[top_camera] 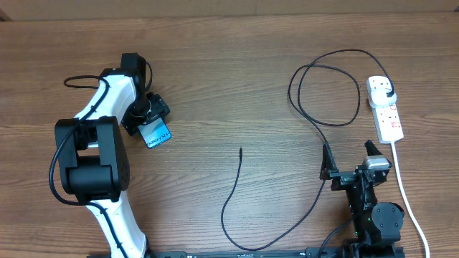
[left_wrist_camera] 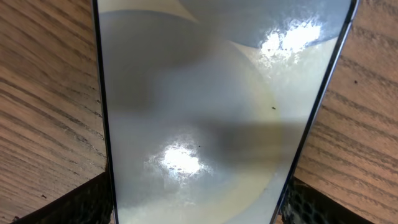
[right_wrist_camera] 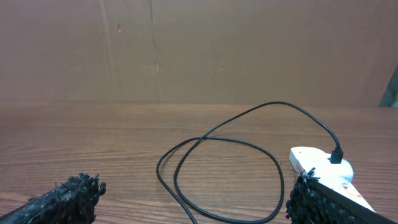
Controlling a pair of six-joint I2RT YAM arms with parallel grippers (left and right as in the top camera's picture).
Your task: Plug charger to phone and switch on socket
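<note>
left gripper [top_camera: 150, 118] of mine stands wide over the phone [top_camera: 158, 135], which lies at the left side of the table [top_camera: 237, 64]. its two long edges run just beside my fingers [left_wrist_camera: 81, 202], but i cannot tell if they press on it. right gripper [top_camera: 349, 152] is fully open and holds nothing, near the socket [top_camera: 391, 118]. the charger [top_camera: 231, 197] has its plug sitting in the far end of the socket, so this part looks done. its connector tip [top_camera: 240, 150] lies free on the wood, well apart from the phone. what is left, as i judge: bring the tip into the phone, then switch the socket on; if it is on now, i cannot see.
</note>
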